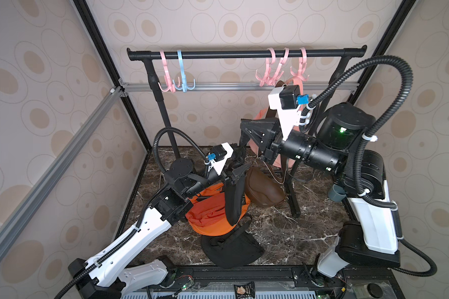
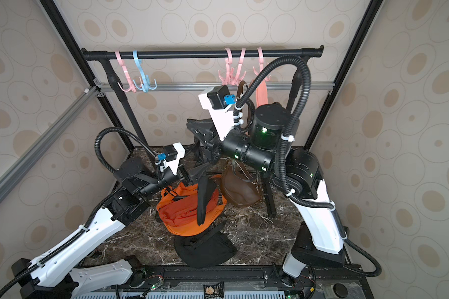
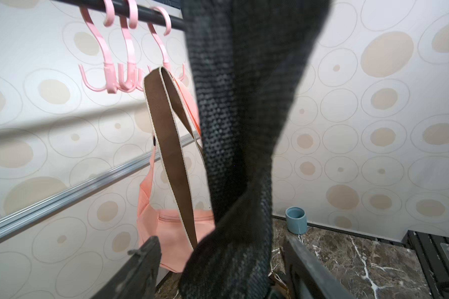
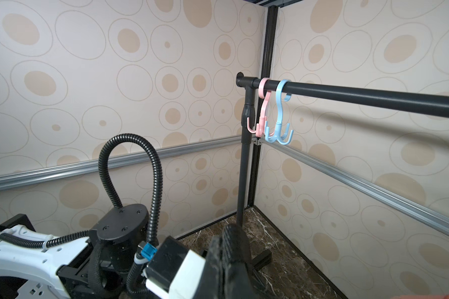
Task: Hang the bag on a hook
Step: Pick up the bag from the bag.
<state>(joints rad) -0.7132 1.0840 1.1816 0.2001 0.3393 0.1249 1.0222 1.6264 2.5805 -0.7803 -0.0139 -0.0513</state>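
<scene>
**Item:** black woven-fabric bag [image 1: 231,249], hanging in the air below the left hand, in front of a crumpled orange cloth bag [image 1: 210,214]. Its black woven strap [image 1: 234,202] rises from it to both hands.

**Right hand** [image 1: 242,141]: clenched on the upper end of the strap; the right wrist view shows woven fabric pinched at its tip.

**Left hand** [image 3: 222,264]: lower on the same strap, released. The fingers [image 3: 140,264] stand apart with the strap running between them, neither plainly pressing it.

**Step in hand:** judged as raising and spreading the strap loop; the bag body is already off the bench.

**Next move calls for:** a firm second hold, then carrying the loop up to the black rail [image 1: 218,53]. The free hooks are the pale blue plastic hook [image 4: 280,129] and the pink ones; one pink hook [image 1: 298,73] already carries a peach bag with brown strap [image 3: 171,233].

**Hard to make out:**
- The strap's top end is cut off in the left wrist view.
- The right hand's fingertips are masked by fabric.
- A brown leather pouch [image 1: 263,191] is partly hidden behind the strap.
- The peach bag is largely covered by the right arm in both top views.
</scene>
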